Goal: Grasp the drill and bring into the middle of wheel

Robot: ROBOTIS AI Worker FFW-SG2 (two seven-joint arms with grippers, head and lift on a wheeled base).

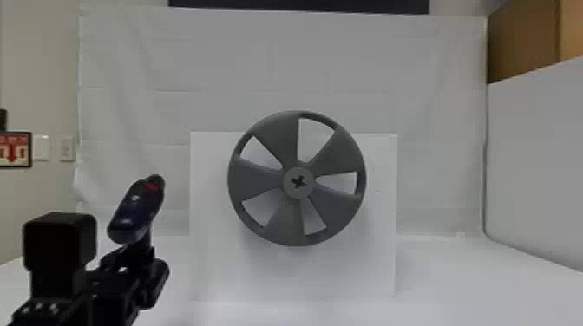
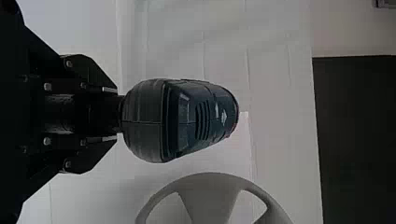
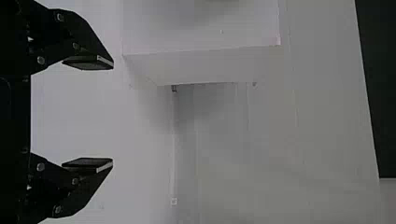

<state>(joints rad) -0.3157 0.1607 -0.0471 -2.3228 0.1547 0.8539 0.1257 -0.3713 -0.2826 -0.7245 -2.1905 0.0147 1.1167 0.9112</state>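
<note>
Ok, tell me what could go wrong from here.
The drill might twist: the left hand grips it below its bulky body, so pushing against its nose could turn it. In the head view it sits left of the wheel, so a sideways move could catch the rim before reaching the middle. The cross-shaped recess in the hub is small, so a slightly tilted approach may miss it.

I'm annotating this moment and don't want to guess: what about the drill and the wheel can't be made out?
Gripped part of the drill: left wrist view, covered by the left gripper.
Its far side: left wrist view, behind its own body.
Back of the wheel: head view, behind its front.
Depth of the recess in the hub: head view, too small.
</note>
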